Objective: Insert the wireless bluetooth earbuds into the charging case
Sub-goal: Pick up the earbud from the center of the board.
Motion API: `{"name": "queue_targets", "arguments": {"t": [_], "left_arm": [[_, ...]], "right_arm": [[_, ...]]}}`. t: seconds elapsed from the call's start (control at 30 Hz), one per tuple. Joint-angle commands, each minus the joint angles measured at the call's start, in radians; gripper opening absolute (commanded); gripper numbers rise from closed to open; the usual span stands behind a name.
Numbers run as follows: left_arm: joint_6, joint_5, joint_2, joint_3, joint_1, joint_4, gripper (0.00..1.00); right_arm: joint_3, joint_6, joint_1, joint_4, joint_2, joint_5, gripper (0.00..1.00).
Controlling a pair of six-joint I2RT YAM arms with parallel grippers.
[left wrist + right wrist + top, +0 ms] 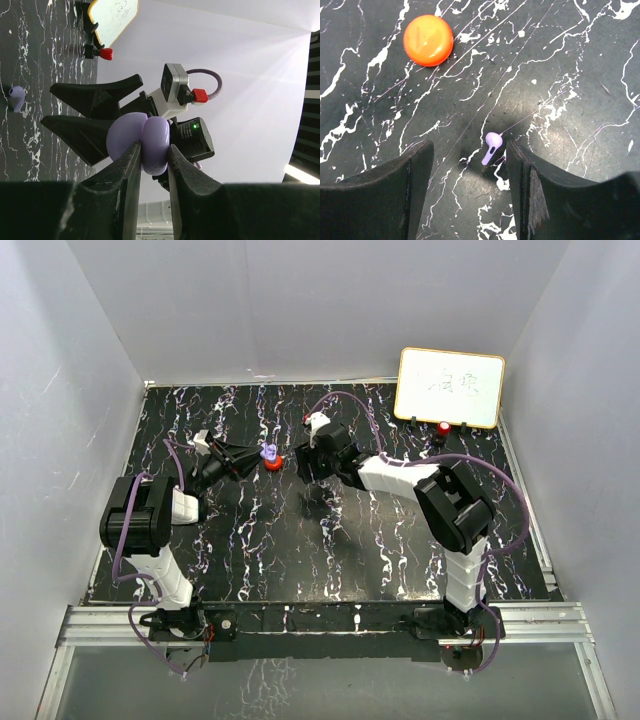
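The black, white-veined worktop (300, 560) carries a round orange-red case (428, 40), a pale purple earbud (492, 147) apart from it, and a whiteboard (450, 387) at the far right.

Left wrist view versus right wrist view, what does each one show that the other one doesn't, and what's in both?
Only the left wrist view: the left gripper shut on the purple charging case, the right gripper seen from outside with its jaws open, and the whiteboard. Only the right wrist view: the red round case lying on the table. Both: the black marbled table and a purple earbud lying on it near the right gripper's open fingers, likely the same earbud.
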Motion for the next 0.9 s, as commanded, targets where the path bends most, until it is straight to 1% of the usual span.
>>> {"name": "queue_targets", "arguments": {"t": [0.0, 0.1, 0.47, 0.53, 0.87], "left_arm": [[-0.003, 0.021, -0.040, -0.009, 0.009, 0.155, 0.00], [-0.005, 0.023, -0.034, -0.007, 0.009, 0.160, 0.00], [-0.015, 0.024, -0.027, -0.009, 0.009, 0.174, 0.00], [-0.015, 0.024, -0.026, -0.009, 0.009, 0.173, 0.00], [-0.015, 0.024, -0.029, -0.009, 0.010, 0.173, 0.00]], "right_arm": [[0.076, -0.002, -0.005, -0.022, 0.036, 0.058, 0.56], [0.087, 0.003, -0.005, -0.040, 0.049, 0.071, 0.51], [0.086, 0.020, -0.005, -0.050, 0.075, 0.078, 0.42], [0.088, 0.021, -0.005, -0.050, 0.079, 0.081, 0.39], [0.096, 0.025, -0.007, -0.054, 0.098, 0.085, 0.33]]}}
